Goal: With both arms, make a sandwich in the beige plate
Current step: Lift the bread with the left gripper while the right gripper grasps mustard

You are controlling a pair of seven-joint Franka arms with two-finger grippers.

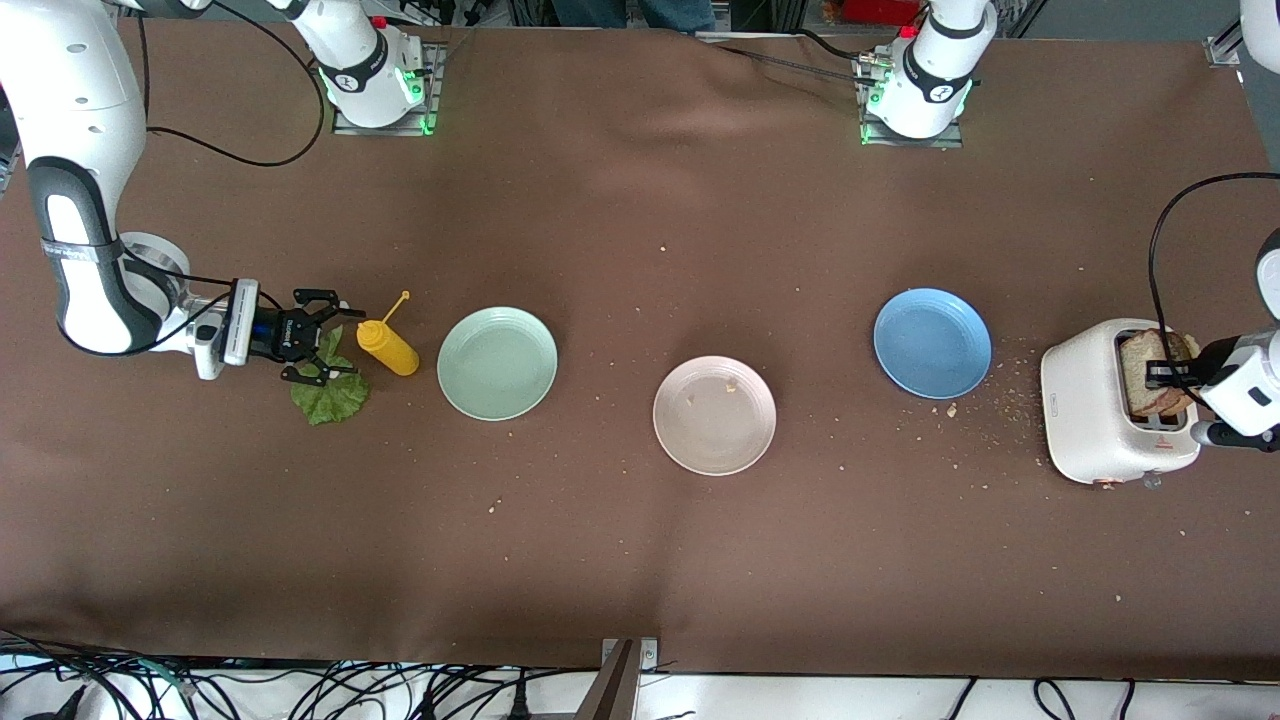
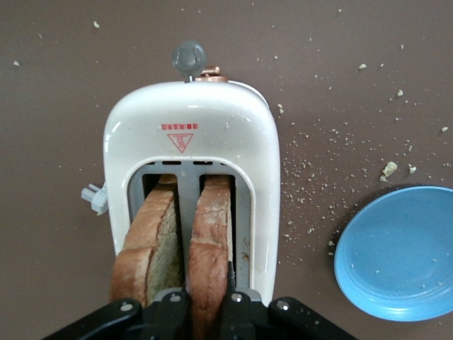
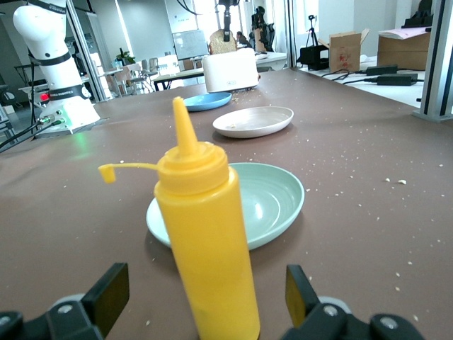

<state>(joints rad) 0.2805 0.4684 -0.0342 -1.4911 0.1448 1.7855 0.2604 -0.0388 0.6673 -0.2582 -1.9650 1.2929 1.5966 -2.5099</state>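
Left gripper [image 2: 204, 315] clamped on toaster's [image 1: 1085, 415] bread slice [image 2: 210, 248] to lift it plateward; right gripper [image 1: 322, 336] waits agape, apparently over lettuce [image 1: 335, 398].

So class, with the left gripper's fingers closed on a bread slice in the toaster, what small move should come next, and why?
Probably a straight lift. The left gripper is shut on one bread slice that stands in a slot of the toaster, so it must clear the slot before travelling to the beige plate, which holds only crumbs. The right gripper waits open by the yellow bottle.
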